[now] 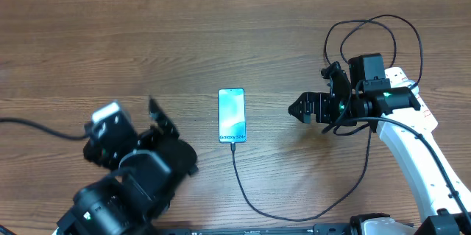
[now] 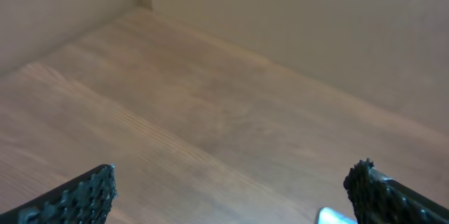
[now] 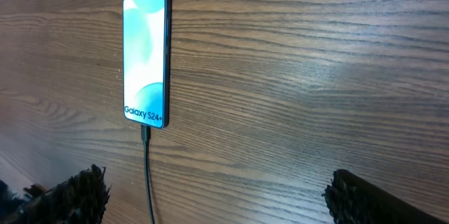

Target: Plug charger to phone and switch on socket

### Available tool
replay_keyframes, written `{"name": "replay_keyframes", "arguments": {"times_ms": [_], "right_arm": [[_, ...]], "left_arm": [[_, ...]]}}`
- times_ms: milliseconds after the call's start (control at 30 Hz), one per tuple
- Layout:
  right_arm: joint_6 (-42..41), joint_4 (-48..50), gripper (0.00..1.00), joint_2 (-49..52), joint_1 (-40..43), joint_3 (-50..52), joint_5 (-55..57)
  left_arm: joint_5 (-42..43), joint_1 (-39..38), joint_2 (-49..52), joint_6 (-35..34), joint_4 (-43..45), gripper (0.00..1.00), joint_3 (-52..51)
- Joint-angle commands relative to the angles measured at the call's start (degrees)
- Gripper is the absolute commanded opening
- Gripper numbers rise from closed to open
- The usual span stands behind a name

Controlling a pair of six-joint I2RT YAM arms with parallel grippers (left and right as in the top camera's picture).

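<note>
The phone (image 1: 231, 115) lies flat mid-table, its light blue screen showing "Galaxy S24+" (image 3: 145, 59). The charger's thin black cable (image 1: 246, 191) has its plug seated in the phone's near end (image 3: 145, 133) and loops right toward the right arm. My right gripper (image 1: 296, 107) is open and empty, right of the phone and apart from it (image 3: 217, 196). My left gripper (image 1: 156, 111) is open and empty, left of the phone (image 2: 235, 189); a corner of the phone (image 2: 330, 216) shows by its right finger. A white elongated body (image 1: 425, 117), seemingly the socket, lies partly under the right arm; no switches show.
Wooden table top (image 1: 184, 36) all around. A black cable (image 1: 37, 128) runs off the left edge. Black wiring loops (image 1: 372, 32) above the right arm. A beige wall (image 2: 316, 27) rises behind the table.
</note>
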State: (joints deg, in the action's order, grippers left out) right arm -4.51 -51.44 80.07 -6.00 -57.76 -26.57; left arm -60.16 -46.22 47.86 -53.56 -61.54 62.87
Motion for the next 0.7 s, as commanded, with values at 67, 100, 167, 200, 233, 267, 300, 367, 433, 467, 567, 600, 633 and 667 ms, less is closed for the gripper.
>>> {"name": "replay_keyframes", "arguments": {"times_ms": [67,100,167,200,233,267,300,367,433,467,567,600,633,667], "right_arm": [[-0.15,1.20,1.00,-0.87,0.13,-1.51,-0.04],[-0.13,1.22,1.00,-0.87,0.13,-1.51,-0.02],[-0.11,1.22,1.00,-0.87,0.13,-1.51,0.00],[-0.09,1.27,1.00,-0.87,0.13,-1.51,0.13],[-0.09,1.29,1.00,-0.87,0.13,-1.51,0.72],[-0.11,1.16,1.00,-0.87,0.13,-1.51,1.95],[-0.13,0.87,1.00,-0.87,0.13,-1.51,3.08],[-0.15,0.55,1.00,-0.90,0.15,-1.53,5.14],[-0.76,0.46,1.00,-0.90,0.15,-1.53,7.43],[-2.19,0.44,1.00,-0.90,0.20,-1.57,8.81],[-7.23,-1.33,1.00,-0.92,0.74,-2.56,14.14],[-8.04,-2.21,1.00,-0.92,0.98,-3.10,15.54],[-8.81,-3.41,1.00,-0.96,1.29,-3.89,17.14],[-9.27,-4.87,1.00,-1.01,1.66,-4.94,18.78]], "left_arm": [[25.88,11.82,0.35,40.15,16.15,0.99,-0.20],[29.35,14.03,0.35,41.00,17.81,1.00,-0.20],[34.07,18.32,0.28,39.98,19.76,0.99,-0.17],[35.78,20.15,0.13,39.12,19.85,0.99,-0.13],[36.76,21.57,-0.17,38.53,19.78,0.99,-0.13],[37.31,22.47,-0.66,38.53,19.61,0.99,-0.13],[37.29,23.08,-1.42,38.62,19.56,0.99,-0.13],[36.15,23.74,-3.50,41.09,19.96,1.00,-0.13],[33.66,24.17,-6.03,43.93,20.17,1.00,-0.13],[32.15,24.48,-7.23,44.54,20.04,1.00,-0.13],[30.71,25.73,-11.13,44.59,18.14,1.00,-0.13],[31.17,25.83,-11.91,44.59,17.51,1.00,-0.13],[32.02,25.83,-13.16,44.48,16.63,1.00,-0.11],[33.33,25.83,-14.38,44.28,16.04,1.00,-0.09]]}}
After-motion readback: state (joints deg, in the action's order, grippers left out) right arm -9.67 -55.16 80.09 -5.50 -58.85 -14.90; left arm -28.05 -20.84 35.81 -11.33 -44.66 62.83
